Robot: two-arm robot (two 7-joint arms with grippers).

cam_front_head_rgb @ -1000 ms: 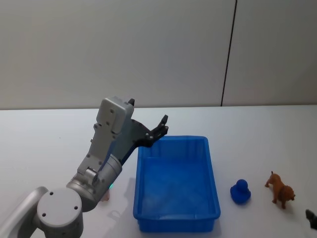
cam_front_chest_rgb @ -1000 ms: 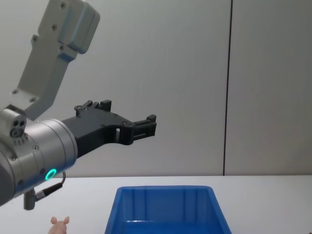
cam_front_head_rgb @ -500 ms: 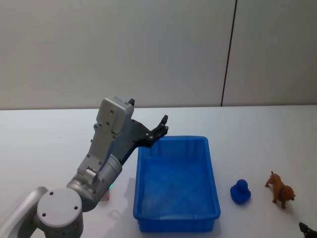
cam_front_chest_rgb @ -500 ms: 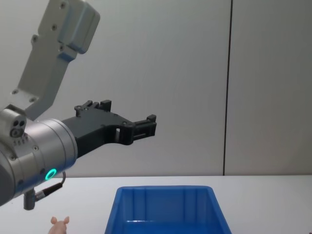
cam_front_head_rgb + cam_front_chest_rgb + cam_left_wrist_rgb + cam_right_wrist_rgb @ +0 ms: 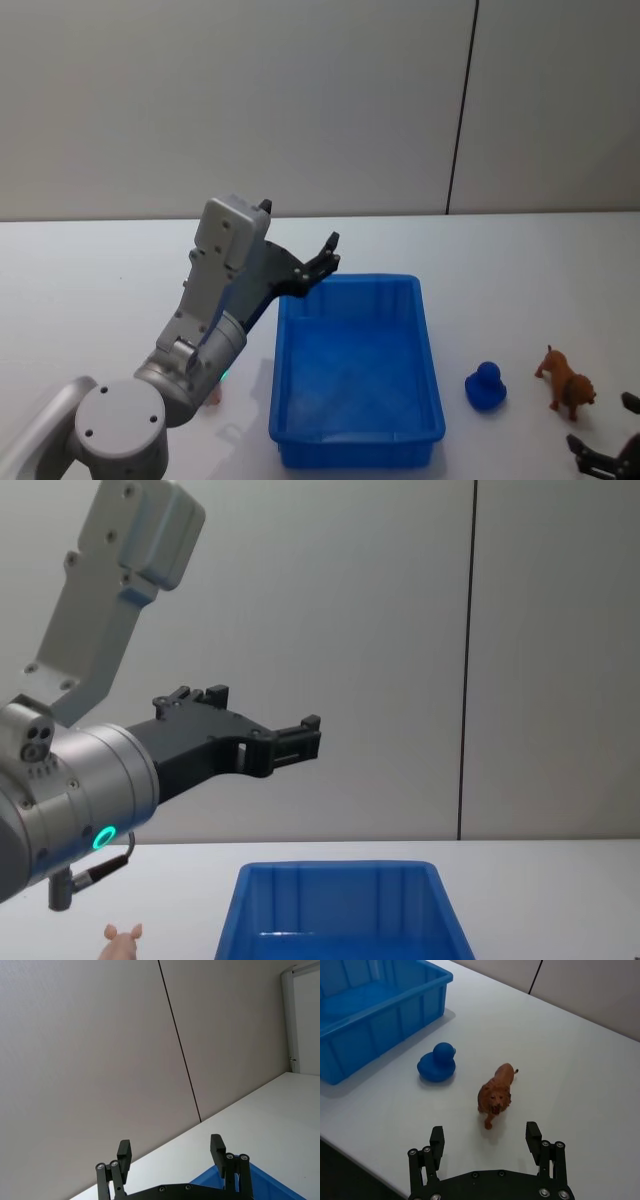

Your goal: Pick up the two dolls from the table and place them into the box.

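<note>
The right gripper [image 5: 485,1141] hangs low over the table [image 5: 580,1085] with its jaws wide apart and nothing between them. The brown lion [image 5: 496,1092] stands upright just ahead of the jaws and in line with the gap, with its head turned toward them. It looks like a small figure of hard plastic, so it is probably light and stiff, and its smooth surface may be a little slippery. It has thin legs and a thin tail, so the best place to take hold seems to be the thick body, with one finger on each flank. Because it is so light, a finger that touches one side first could push it over. The blue duck [image 5: 437,1063] sits farther ahead and to one side of the jaws, and the blue box [image 5: 385,1022] is beyond it. The left gripper [image 5: 170,1145] is raised high over a far corner of the box, with its jaws also apart and empty. The pink pig [image 5: 123,942] stands on the table well below and behind those jaws, beside the box.
</note>
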